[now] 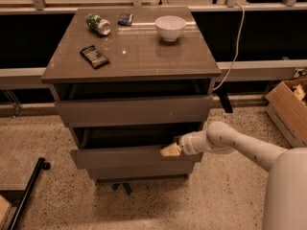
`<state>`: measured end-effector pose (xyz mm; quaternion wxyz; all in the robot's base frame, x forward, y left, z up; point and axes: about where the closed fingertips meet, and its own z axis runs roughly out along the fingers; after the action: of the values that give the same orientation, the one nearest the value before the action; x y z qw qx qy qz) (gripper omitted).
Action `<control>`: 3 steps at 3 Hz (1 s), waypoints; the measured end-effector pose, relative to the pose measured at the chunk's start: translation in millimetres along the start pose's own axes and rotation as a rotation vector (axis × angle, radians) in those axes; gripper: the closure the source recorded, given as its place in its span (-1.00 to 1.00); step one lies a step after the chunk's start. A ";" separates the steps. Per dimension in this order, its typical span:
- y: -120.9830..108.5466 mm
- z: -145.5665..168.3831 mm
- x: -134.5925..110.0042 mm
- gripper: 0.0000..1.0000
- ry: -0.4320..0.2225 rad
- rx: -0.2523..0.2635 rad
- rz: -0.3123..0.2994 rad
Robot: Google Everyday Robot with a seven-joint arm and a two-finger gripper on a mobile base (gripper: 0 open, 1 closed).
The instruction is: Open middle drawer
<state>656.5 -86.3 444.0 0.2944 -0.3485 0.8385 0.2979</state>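
The middle drawer [129, 157] is pulled slightly out of the cabinet [132, 61], its inside too dark to show any contents. The gripper [170, 150] sits at the top edge of its front panel; whether it grips, I cannot tell. Open floor [144, 205] lies in front, and a cardboard box [288, 109] stands well to the right.

The cabinet top [144, 56] carries a lying can [98, 24], a blue packet [125, 18], a white bowl [170, 28] and a dark wrapper [94, 56]. The gripper [170, 150] is at the middle drawer [120, 157] front.
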 end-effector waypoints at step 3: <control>2.2 -2.5 0.1 1.00 0.004 -0.001 0.006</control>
<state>654.0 -86.8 446.3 0.2915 -0.3470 0.8399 0.2986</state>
